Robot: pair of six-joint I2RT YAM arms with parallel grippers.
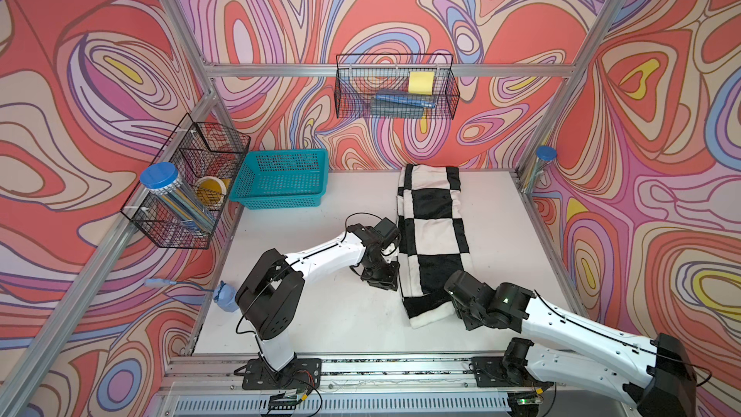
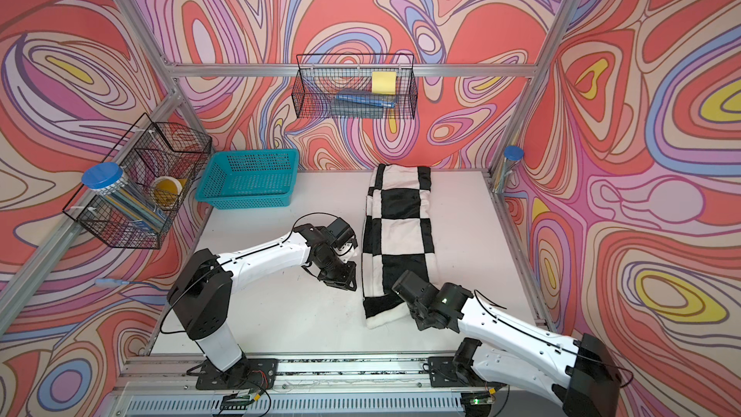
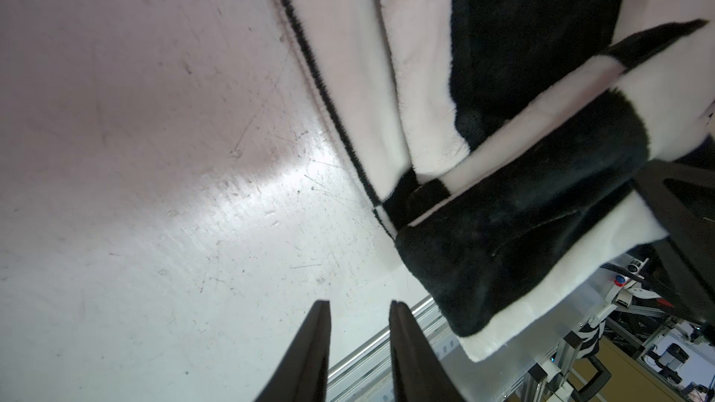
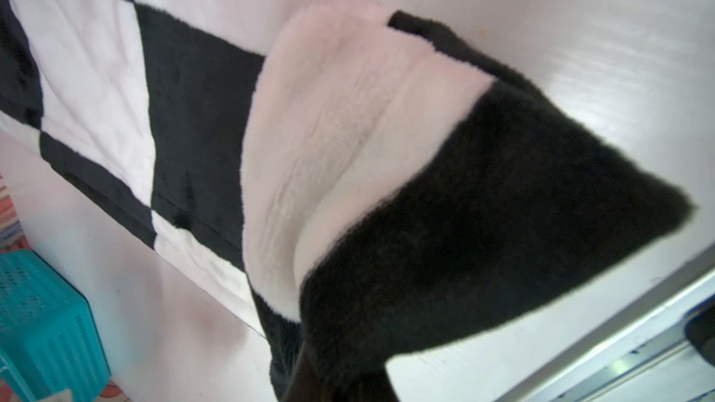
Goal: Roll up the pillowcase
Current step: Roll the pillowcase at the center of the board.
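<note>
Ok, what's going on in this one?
Two robot arms are working on a black-and-white checkered pillowcase, which lies folded into a long strip on the white table. The right gripper is shut on the pillowcase's near end, which is lifted and turned over onto itself, a first turn at most. The left gripper is open and empty, over bare table beside the long edge. Most of the pillowcase lies flat, unrolled.

The left arm (image 1: 320,254) is stretched forward with its wrist bent downward, and the left gripper (image 3: 360,305) is held pointing down, its jaws slightly parted with nothing between them. The right arm (image 1: 581,326) is extended low and inward, and the right gripper (image 1: 461,313) is clamped on a lifted corner of the pillowcase (image 1: 435,234).
</note>
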